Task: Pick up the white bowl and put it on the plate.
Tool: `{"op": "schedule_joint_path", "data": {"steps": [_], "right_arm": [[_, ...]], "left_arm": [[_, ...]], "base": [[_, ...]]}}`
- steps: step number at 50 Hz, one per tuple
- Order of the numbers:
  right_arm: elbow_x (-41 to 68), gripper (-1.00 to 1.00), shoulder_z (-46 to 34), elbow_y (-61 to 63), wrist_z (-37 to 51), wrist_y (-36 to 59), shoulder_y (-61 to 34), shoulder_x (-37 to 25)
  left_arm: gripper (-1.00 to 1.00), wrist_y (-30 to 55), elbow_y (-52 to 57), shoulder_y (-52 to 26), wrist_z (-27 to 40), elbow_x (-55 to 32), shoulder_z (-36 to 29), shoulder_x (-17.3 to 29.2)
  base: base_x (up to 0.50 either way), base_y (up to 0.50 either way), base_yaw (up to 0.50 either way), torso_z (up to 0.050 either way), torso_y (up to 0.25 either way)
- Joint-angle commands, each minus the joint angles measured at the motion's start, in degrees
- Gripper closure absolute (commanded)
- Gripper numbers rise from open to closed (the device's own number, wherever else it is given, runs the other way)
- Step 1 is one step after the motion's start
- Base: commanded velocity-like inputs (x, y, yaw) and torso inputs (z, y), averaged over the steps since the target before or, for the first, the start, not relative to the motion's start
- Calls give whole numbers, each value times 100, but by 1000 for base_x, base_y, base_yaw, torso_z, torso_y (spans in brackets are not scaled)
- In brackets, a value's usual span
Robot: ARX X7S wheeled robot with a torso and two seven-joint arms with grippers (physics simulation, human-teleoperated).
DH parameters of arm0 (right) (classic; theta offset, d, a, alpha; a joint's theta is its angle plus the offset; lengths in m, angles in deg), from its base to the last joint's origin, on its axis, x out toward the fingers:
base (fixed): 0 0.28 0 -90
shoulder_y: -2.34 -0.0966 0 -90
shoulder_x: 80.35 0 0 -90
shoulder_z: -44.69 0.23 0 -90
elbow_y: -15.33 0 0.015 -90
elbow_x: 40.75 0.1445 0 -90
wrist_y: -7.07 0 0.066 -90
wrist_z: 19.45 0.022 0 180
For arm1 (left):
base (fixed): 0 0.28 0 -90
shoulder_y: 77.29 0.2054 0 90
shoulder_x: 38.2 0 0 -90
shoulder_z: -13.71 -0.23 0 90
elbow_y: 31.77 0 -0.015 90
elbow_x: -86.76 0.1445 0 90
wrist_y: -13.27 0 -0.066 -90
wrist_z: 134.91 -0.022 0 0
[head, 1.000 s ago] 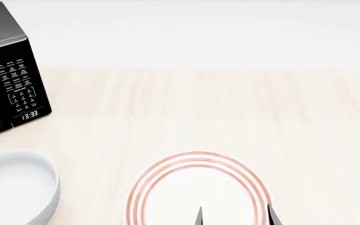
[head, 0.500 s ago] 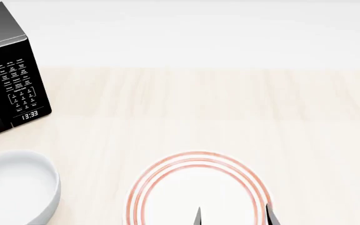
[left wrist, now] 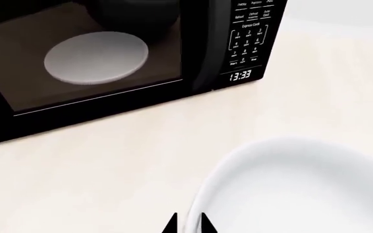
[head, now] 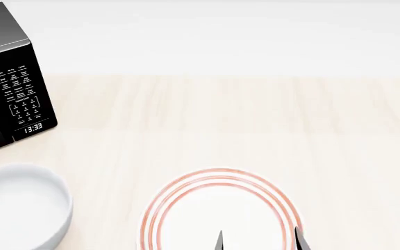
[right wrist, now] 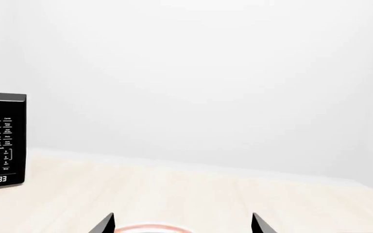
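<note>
The white bowl (head: 19, 205) is plain white, glossy, with soft grey shading inside and no pattern at all. The plate (head: 217, 208) is also white, but it carries thin red rings, one inside another, near its rim. The microwave (head: 5, 78) is black, with small white signs on its keypad and white digits 13:33 on the display; behind its dark door, a pale grey round turntable (left wrist: 95, 57) shows on a brownish floor. The counter (head: 255, 120) has a pale beige wood grain, very light. The wall (right wrist: 206, 73) behind is plain white. The fingertips (right wrist: 105, 224) of the right gripper are black.
</note>
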Motion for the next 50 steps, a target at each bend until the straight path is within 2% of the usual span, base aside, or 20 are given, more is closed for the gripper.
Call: {"op": "schedule_joint_path", "data": {"steps": [1, 25, 38, 50], "right_arm": [[11, -100, -21, 0, 19, 7, -13, -13], [27, -100, -56, -28, 55, -12, -32, -46], [43, -100, -70, -22, 77, -16, -37, -66], [56, -100, -75, -23, 105, -17, -36, -83]], "left_arm": [[100, 258, 461, -57, -35, -128, -8, -83], [100, 1748, 2490, -144, -339, -316, -337, -392], [100, 1776, 2129, -597, -226, -354, -659, -512], [100, 1704, 1784, -947, -48, -495, -875, -939]], "base": [[0, 0, 0, 0, 0], [0, 0, 0, 0, 0], [0, 0, 0, 0, 1], [0, 0, 0, 0, 1]]}}
